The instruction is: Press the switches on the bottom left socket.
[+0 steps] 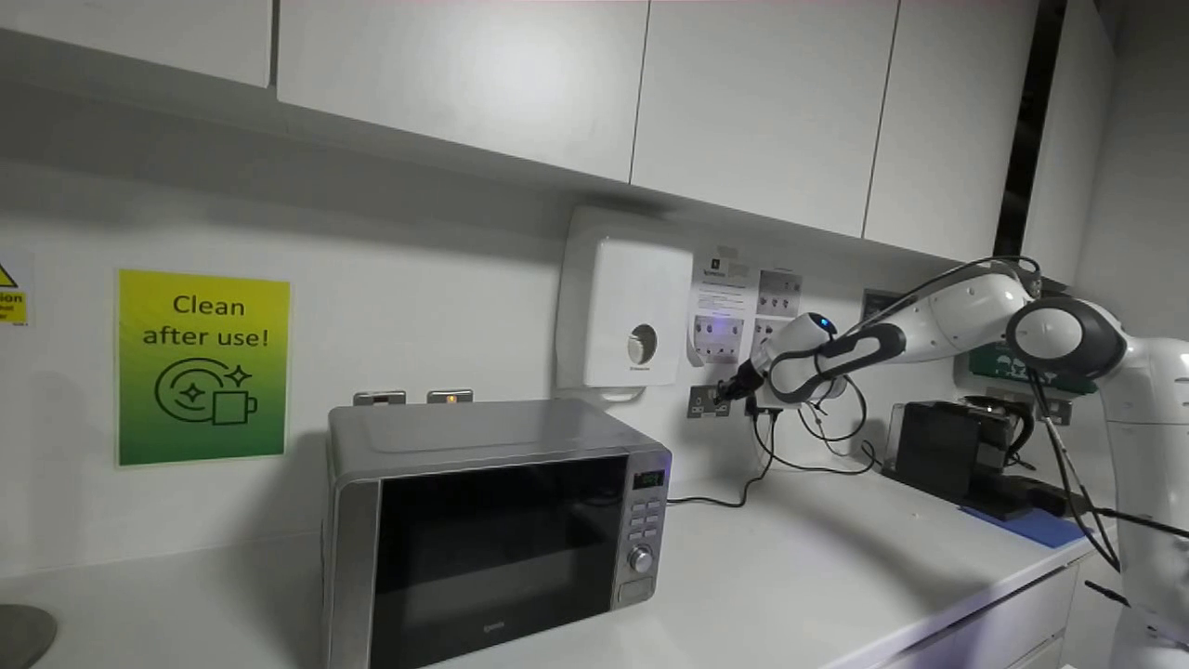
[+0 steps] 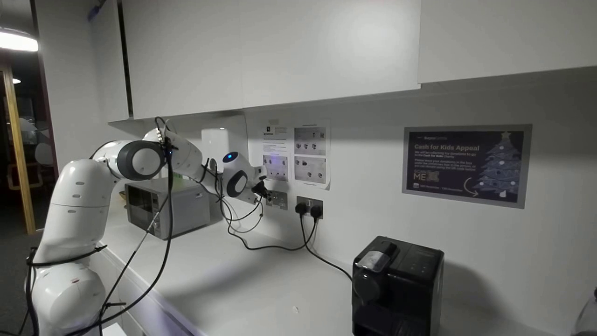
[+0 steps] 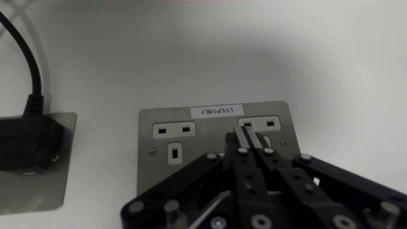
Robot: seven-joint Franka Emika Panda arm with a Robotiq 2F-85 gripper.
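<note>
Currently we've got the gripper [image 3: 244,128] at the left socket [image 3: 208,136], fingers pressed together.
Wrist view is inverted for us: the socket's label [image 3: 217,111] reads upside down. Fingers overlap a slot of one outlet [image 3: 260,122]; we can't tell if they touch. Switches are mostly blocked by the gripper; we get a white edge [image 3: 221,155] beside the fingers, too little to confirm as one. Just beside, we see another metal plate [image 3: 38,194], cut by the frame, with a black plug [image 3: 28,143] and cable [image 3: 36,79]. In both exterior views our arm [image 1: 938,321] reaches over the worktop [image 1: 799,557], microwave [image 1: 502,548] on it, paper notices [image 2: 311,141] above the socket.
</note>
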